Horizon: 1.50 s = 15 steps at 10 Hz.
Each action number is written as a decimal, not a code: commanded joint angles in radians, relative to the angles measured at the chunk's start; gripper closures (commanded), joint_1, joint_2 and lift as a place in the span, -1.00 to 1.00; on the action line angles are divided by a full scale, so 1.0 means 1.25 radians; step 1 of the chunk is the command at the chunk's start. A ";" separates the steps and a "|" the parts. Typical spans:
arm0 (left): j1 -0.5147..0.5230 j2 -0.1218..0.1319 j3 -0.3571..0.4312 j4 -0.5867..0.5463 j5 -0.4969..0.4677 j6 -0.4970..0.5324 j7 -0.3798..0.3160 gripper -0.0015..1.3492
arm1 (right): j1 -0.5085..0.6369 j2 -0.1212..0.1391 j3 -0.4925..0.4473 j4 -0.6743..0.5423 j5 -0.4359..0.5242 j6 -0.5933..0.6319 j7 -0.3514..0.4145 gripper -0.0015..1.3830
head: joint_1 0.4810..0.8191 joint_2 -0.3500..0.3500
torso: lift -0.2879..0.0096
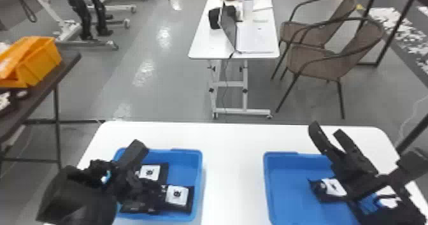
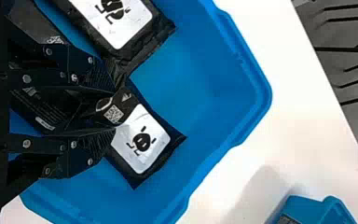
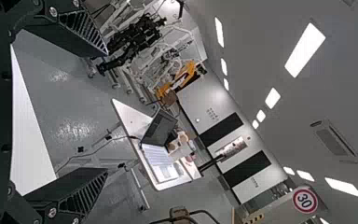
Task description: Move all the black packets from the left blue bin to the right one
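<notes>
In the head view my left gripper (image 1: pixel 155 192) is low inside the left blue bin (image 1: pixel 198 176), by a black packet (image 1: pixel 178 195) with a white label. A second labelled packet (image 1: pixel 149 172) lies behind it. In the left wrist view my left gripper (image 2: pixel 115 110) has its fingers partly apart, with the crumpled end of the labelled packet (image 2: pixel 142 142) between them; further dark packets (image 2: pixel 42 105) lie under it. My right gripper (image 1: pixel 326 130) stands open, raised over the right blue bin (image 1: pixel 286 176), where a black packet (image 1: pixel 331 188) lies. In its wrist view, nothing is between the right gripper (image 3: pixel 107 112).
Both bins stand on a white table (image 1: pixel 234 163), with bare tabletop between them. Beyond its far edge are a smaller table with a laptop (image 1: pixel 229 28) and brown chairs (image 1: pixel 321 58). A dark side table with an orange box (image 1: pixel 39 61) is at the far left.
</notes>
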 commanded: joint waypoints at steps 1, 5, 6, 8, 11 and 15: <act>0.012 -0.002 0.008 -0.051 0.011 0.003 -0.005 0.22 | 0.000 0.000 0.001 0.001 -0.004 0.000 0.000 -0.81 | 0.27 0.27 | 0.94; 0.002 0.008 -0.026 -0.014 -0.031 0.027 0.006 -0.01 | -0.008 0.000 0.006 0.008 -0.011 0.000 0.009 -0.81 | 0.27 0.30 | 0.94; -0.004 0.007 -0.029 -0.001 -0.021 0.008 0.022 -0.19 | -0.007 -0.001 0.006 0.009 -0.011 0.000 0.009 -0.81 | 0.27 0.31 | 0.94; -0.020 0.007 -0.032 0.037 -0.011 -0.015 0.056 -0.18 | -0.007 -0.001 0.006 0.009 -0.016 0.000 0.009 -0.81 | 0.27 0.30 | 0.94; -0.060 0.013 -0.089 0.119 0.013 -0.016 0.076 -0.18 | -0.007 -0.001 0.006 0.010 -0.025 0.000 0.014 -0.81 | 0.27 0.25 | 0.94; -0.060 0.019 -0.108 0.121 -0.008 0.007 0.026 0.65 | -0.003 -0.001 0.006 0.010 -0.027 0.000 0.014 -0.80 | 0.27 0.17 | 0.94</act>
